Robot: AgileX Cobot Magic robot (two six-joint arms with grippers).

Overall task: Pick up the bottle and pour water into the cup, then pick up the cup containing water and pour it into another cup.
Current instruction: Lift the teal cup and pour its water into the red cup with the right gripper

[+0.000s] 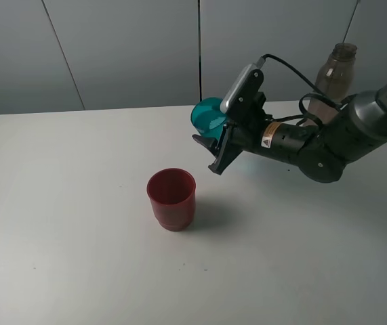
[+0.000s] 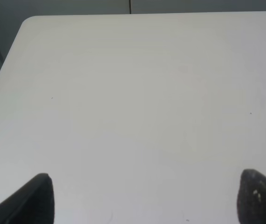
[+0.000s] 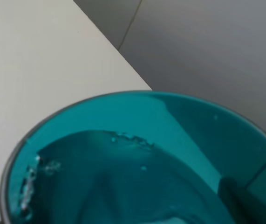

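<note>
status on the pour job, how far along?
Done, it seems: the bottle stands at the back of the table, and the teal cup has water in it. In hand: the right gripper holds that cup lifted and tilted, up beside the red cup. Still to do: pouring into the red cup; no water visible there yet.

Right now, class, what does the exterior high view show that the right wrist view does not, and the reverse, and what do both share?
Only exterior high: the dark red translucent plastic cup standing upright, the tall smoky grey-brown plastic bottle further back, and the right claw holding the small teal-blue translucent plastic tumbler tilted. Only right wrist: water with bubbles inside that tumbler. Both: the tumbler and the white table.
</note>
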